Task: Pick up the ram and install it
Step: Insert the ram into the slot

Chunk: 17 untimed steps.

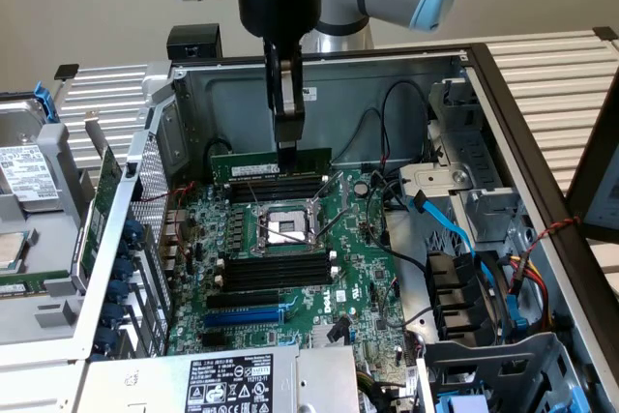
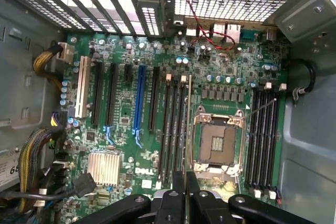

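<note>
Two jaws pinch the ram (image 1: 247,163) edge-down over black memory slots (image 1: 276,189) beside the CPU socket (image 1: 280,229).

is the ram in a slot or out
Not seated, it seems: the pincer grips the ram, which stands on edge well proud of the black memory slots. Whether its lower edge touches one, cannot tell.

Mid ram (image 1: 244,159) hidden by gripper (image 1: 286,149) (PSU (image 1: 232,384) cut off).

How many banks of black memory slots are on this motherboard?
2. In the exterior view, the far bank sits behind the CPU socket, beside the ram the gripper holds; the near bank in front of it. None looks hidden.
</note>
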{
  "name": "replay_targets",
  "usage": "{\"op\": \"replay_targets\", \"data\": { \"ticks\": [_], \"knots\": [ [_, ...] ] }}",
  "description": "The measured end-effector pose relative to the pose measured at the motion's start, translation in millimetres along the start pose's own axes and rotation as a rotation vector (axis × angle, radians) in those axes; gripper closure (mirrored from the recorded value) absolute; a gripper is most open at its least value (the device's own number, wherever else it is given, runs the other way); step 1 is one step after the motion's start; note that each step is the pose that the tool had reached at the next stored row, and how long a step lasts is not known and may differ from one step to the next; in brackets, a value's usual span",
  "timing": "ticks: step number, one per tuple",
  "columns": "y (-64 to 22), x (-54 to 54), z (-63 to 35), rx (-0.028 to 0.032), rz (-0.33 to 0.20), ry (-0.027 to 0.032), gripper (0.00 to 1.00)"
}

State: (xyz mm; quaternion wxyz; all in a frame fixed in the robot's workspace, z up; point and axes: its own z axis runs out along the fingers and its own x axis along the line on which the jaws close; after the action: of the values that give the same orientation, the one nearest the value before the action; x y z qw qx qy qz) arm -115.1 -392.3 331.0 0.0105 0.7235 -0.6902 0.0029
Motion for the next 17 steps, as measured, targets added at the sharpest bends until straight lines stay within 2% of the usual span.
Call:
{"op": "replay_targets", "data": {
  "ticks": [4, 9, 14, 17],
  "knots": [
    [0.1, -0.1, 7.3, 0.002, 0.0, -0.0018, 0.87],
    [0.4, -0.3, 15.4, 0.0026, 0.0, -0.0085, 0.87],
    [0.5, -0.4, 22.3, 0.0026, 0.0, -0.0106, 0.87],
    [0.6, -0.4, 22.5, 0.0025, 0.0, -0.0111, 0.87]
  ]
}}
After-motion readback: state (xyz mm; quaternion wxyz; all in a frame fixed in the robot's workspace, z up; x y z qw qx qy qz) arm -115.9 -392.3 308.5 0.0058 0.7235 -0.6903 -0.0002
